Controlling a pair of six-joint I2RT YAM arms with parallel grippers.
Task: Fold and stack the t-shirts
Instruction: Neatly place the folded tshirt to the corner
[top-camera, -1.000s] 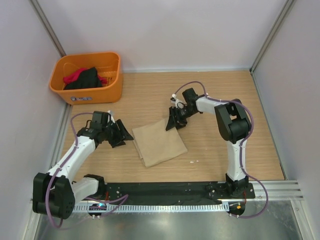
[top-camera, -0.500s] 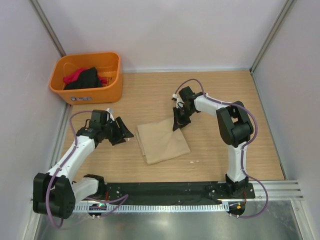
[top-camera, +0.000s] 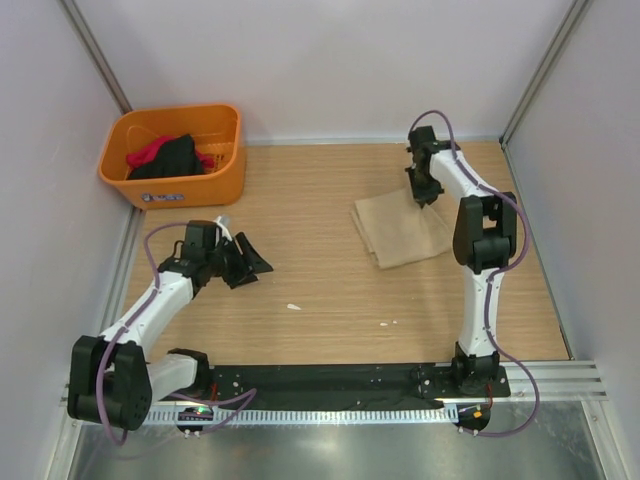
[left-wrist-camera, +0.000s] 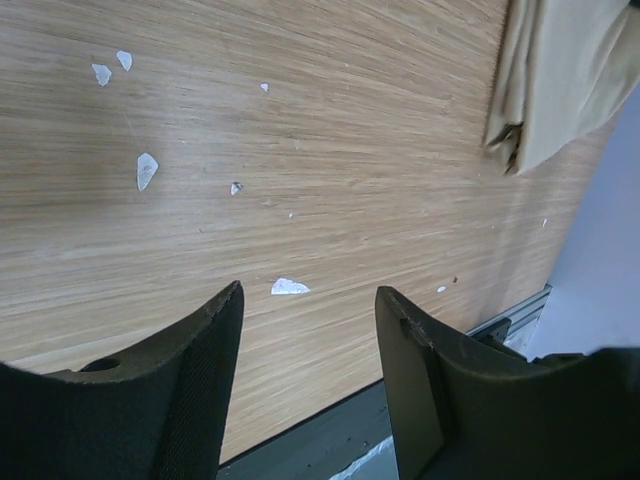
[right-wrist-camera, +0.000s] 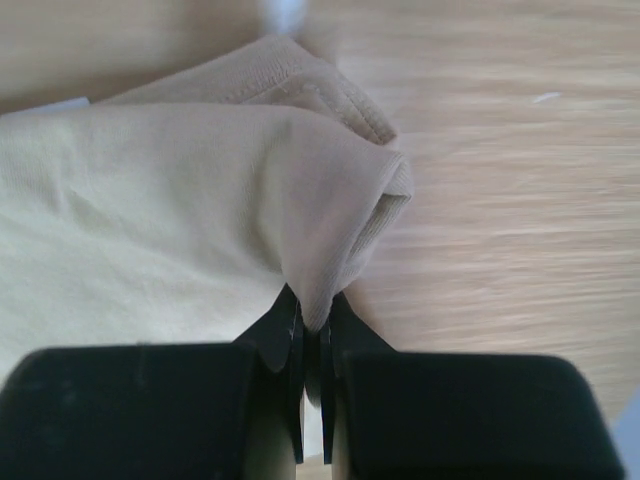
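At the far left corner of the counter (top-camera: 320, 200) stands an orange basket (top-camera: 225, 180). A black shirt (top-camera: 178, 156) lies bunched inside it, with a red shirt (top-camera: 148, 152) showing at its left, partly under the black one.

Nearer and a little to the right, the left arm reaches low over the bare wood. The left fingers (left-wrist-camera: 195, 385) are released, about half open with nothing between them, and point toward the middle of the counter. Their tips do not touch the wood. The left wrist view shows small white scraps (left-wrist-camera: 289, 287) scattered on the wood ahead of them, one just beyond the gap between the tips. One scrap (top-camera: 293, 306) also shows from above, near the counter's middle.

The tan shirt (top-camera: 400, 228) lies folded on the right half of the counter, toward the far side, well apart from the basket and from the left arm. It is a rough rectangle, turned slightly askew. One corner of it shows at the upper right of the left wrist view.

The right arm stretches far out to the shirt's far right corner. The right fingers (right-wrist-camera: 275, 335) are clenched on the tan shirt. The wrist view shows a doubled fold of its edge pinched between the tips, with the hem curling over just beyond the grip. The rest of the cloth spreads away to the left.
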